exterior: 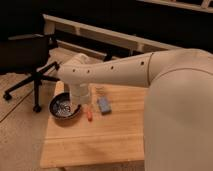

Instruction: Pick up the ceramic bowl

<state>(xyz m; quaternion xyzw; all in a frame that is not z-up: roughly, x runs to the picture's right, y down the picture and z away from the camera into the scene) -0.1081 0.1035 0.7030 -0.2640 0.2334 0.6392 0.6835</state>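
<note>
The bowl [63,107] is round, shallow and dark, with whitish speckles inside. It sits on the wooden tabletop [100,140] near its far left corner. The hand [78,102] hangs at the bowl's right rim and overlaps it; I cannot tell whether it is open, closed or holding anything. Just to the right lie a small orange thing [89,115] and a blue-grey block [104,105].
</note>
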